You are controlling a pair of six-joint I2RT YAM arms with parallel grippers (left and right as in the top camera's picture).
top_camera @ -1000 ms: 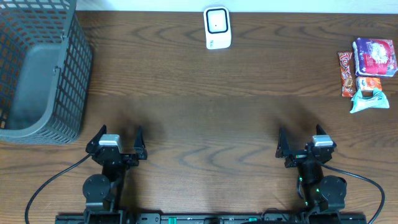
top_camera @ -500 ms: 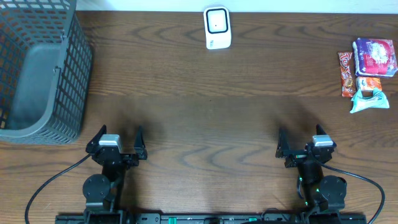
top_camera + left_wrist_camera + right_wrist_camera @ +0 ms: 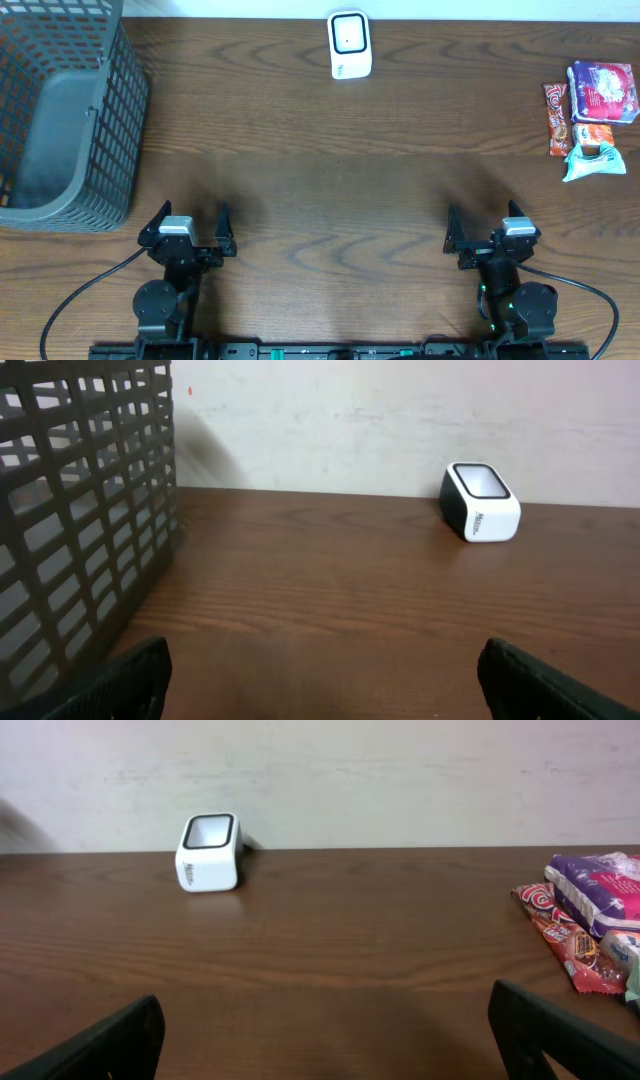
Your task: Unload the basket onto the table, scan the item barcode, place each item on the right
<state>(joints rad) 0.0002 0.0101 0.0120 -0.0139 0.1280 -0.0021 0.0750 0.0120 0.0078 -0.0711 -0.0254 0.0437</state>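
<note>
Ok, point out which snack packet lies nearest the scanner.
The narrow red bar: it edges the pile toward the scanner; the purple pack and teal pack lie farther.

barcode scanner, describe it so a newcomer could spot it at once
On the dark wooden table, look at the far edge, roughly midway between the grey mesh basket at left and the snack packets at right. The barcode scanner stands there alone: a small white box with a dark-rimmed window, unlike the colourful wrappers.
</note>
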